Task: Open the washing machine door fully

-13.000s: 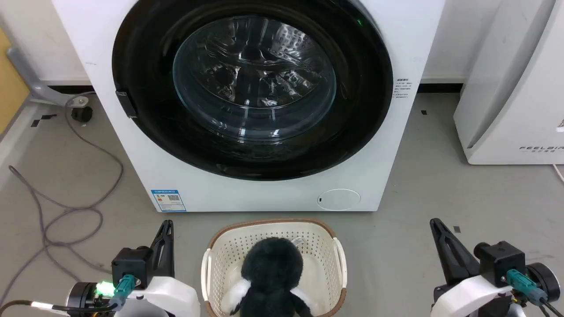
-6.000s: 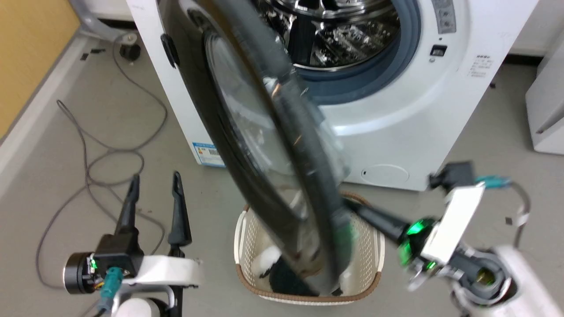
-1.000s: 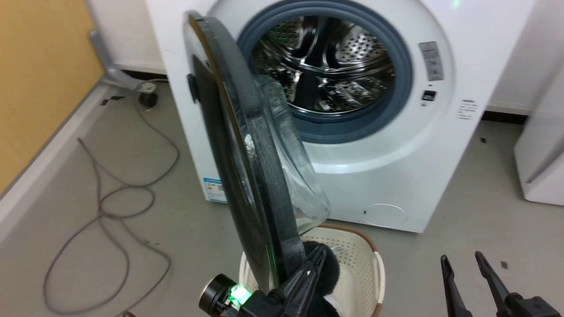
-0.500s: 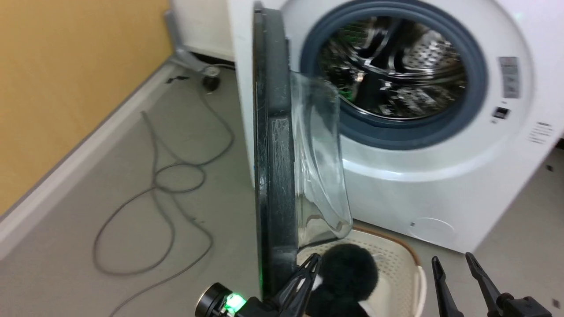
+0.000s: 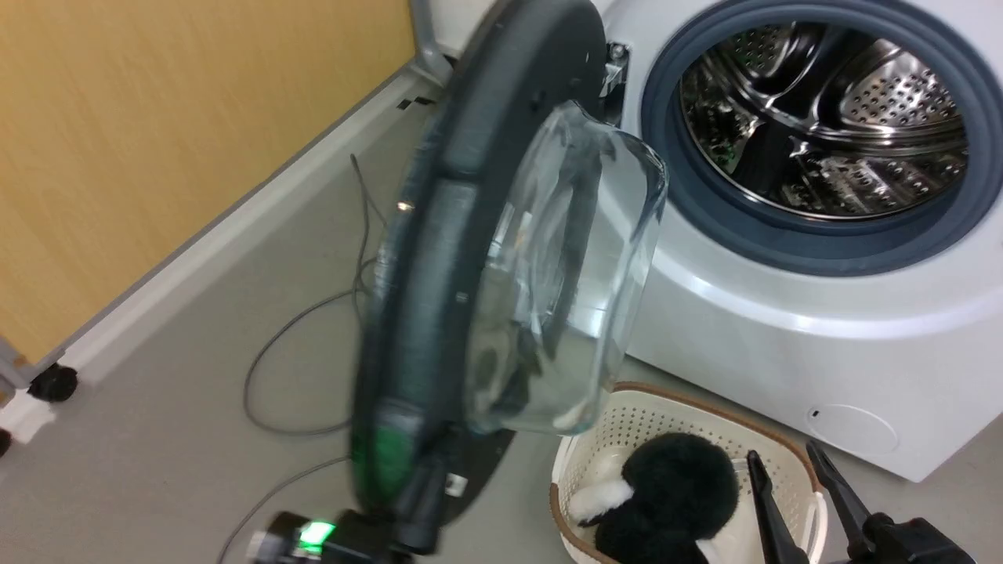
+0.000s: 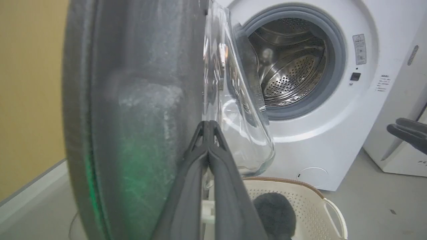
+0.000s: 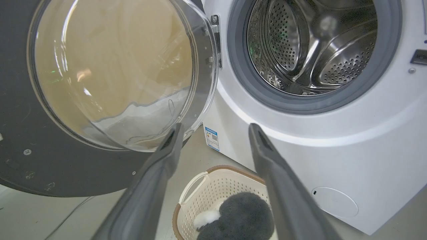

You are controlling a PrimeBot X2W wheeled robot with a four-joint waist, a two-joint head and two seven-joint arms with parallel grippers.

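Now the washing machine door [image 5: 439, 235] is hanging well open, clenched left pincer [image 6: 208, 124] seemingly pressing its inner rim, right pincer [image 7: 216, 128] idling released, last swing remaining.

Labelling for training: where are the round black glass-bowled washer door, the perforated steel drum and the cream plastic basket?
washer door [image 7: 20, 140], right wrist view, dark inner frame.
steel drum [image 7: 337, 66], right wrist view, perforated wall.
basket [image 5: 627, 427], head view, wall.
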